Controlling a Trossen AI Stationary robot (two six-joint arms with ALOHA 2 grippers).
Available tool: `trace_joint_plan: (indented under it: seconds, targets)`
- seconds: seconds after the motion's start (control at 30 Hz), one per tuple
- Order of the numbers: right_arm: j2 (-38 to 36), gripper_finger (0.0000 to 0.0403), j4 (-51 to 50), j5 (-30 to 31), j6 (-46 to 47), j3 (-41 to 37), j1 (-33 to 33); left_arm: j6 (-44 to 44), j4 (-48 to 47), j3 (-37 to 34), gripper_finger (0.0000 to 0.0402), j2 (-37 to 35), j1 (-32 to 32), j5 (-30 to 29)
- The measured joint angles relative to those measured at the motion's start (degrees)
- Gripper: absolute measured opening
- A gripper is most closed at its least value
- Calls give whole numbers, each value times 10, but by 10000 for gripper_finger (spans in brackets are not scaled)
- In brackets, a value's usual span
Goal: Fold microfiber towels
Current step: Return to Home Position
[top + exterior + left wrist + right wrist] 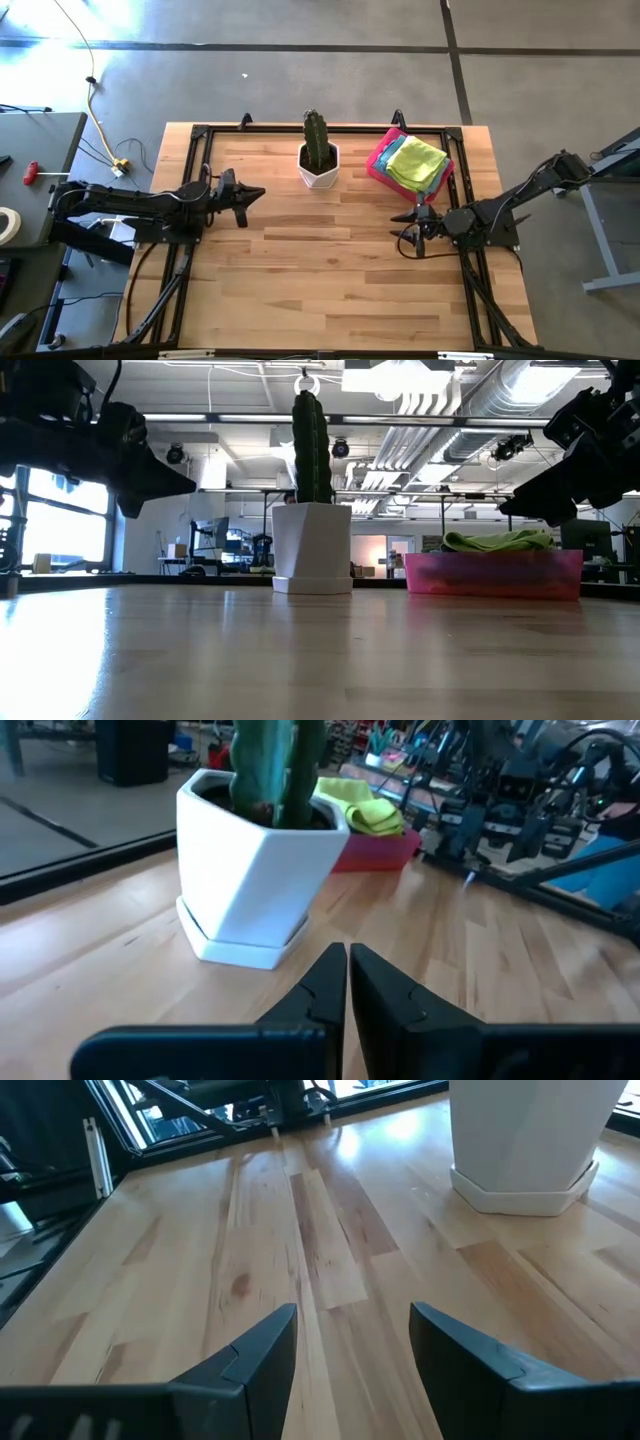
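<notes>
The left gripper (pixel 256 193) hung over the left part of the table (pixel 330 285), its two fingers pressed together into one point, holding nothing. In the left wrist view the same gripper (pixel 347 956) showed its tips meeting, aimed at the white pot (pixel 250 885). The right gripper (pixel 404 232) hung over the right part of the table with its fingers spread apart and nothing between them. In its own wrist view (pixel 353 1330) bare wood showed through the gap.

The towels (pixel 415 162) lay folded in a stack inside the pink tray (pixel 377 170) near the table's far right corner. A lime green one was on top, with blue edges showing under it. From table height the green towel (pixel 497 541) rose just above the tray's wall (pixel 495 575).

The white pot (pixel 318 172) with its tall cactus (pixel 317 138) stood at the far edge, in the middle, just left of the tray and apart from it. It sat between the left gripper and the tray, and in the left wrist view it hid part of the tray (pixel 378 853) and the towels (pixel 362 810) behind it. The right gripper was near the tray's front edge and pointed across the table, with the pot's base (pixel 525 1175) off to one side ahead of it. A black frame (pixel 195 150) ran round the tabletop, and a yellow cable (pixel 97 115) trailed over the floor beyond the left edge.
</notes>
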Motion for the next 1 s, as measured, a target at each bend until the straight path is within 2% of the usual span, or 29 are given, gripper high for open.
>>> trace_joint_plan:
  seconds: [0.53, 0.77, 1.0]
  targets:
    - [-13, 188, -10, 0, 0, 0, 0, 2, -7, 0, 10, -4, -1, -1]
    - [-102, 188, -57, 0, 0, 0, -5, 2, -13, 0, 10, -52, 5, 0]
    - [-171, 188, -59, 0, 0, 0, -40, 2, -14, 0, 10, -121, 54, 5]
